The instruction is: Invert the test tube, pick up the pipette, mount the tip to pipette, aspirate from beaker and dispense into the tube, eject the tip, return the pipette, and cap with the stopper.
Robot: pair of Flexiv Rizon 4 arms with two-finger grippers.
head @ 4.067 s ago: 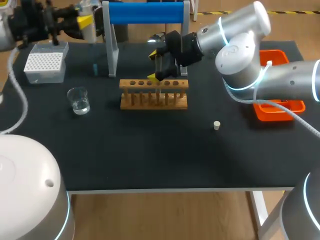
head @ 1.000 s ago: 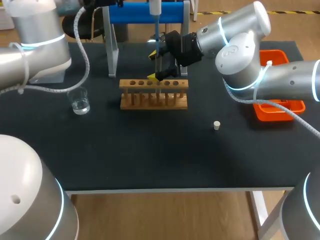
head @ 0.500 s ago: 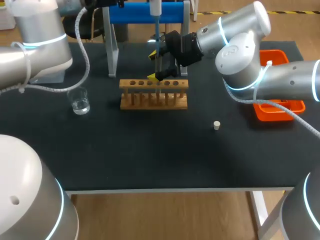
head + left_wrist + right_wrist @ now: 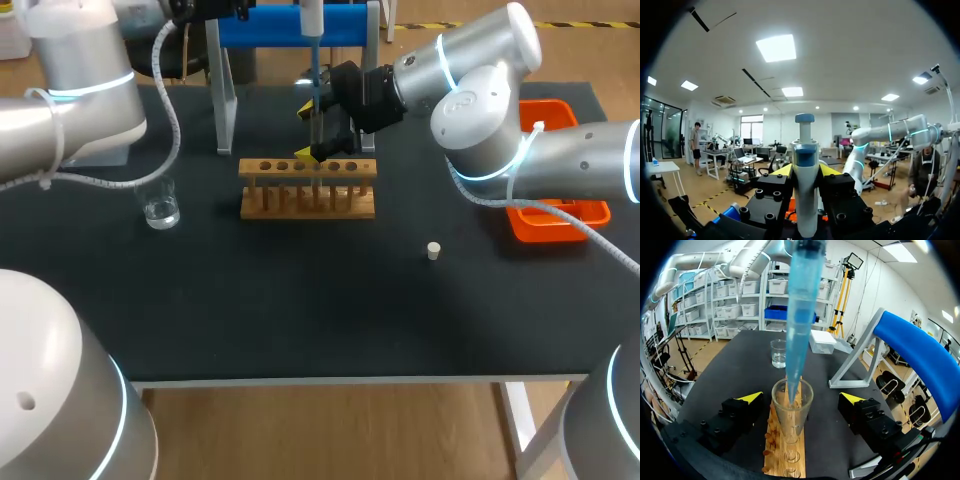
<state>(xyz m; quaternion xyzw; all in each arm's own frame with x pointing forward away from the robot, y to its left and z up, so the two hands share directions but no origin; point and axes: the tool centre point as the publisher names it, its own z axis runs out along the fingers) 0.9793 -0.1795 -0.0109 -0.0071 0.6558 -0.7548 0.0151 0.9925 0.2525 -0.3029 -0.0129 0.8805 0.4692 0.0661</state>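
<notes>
Our left pincer (image 4: 805, 172) is clamped on the pipette (image 4: 805, 195), which hangs straight above the rack (image 4: 307, 190). Its blue tip (image 4: 799, 315) reaches just inside the mouth of the tube (image 4: 792, 412). The tube stands upright in the rack, and our right pincer (image 4: 801, 398) sits wide around it, with neither finger seeming to touch the glass. That is our main worry: with nothing steadying the tube, a small sideways drift of the tip could knock its rim, tilt it in the rack, or send drops down the outside onto the table (image 4: 300, 300). Lifting away too soon could also trail liquid over the rack. The stopper (image 4: 433, 250) lies to the right of the rack, close enough to the right arm that we could nudge it and set it rolling.
</notes>
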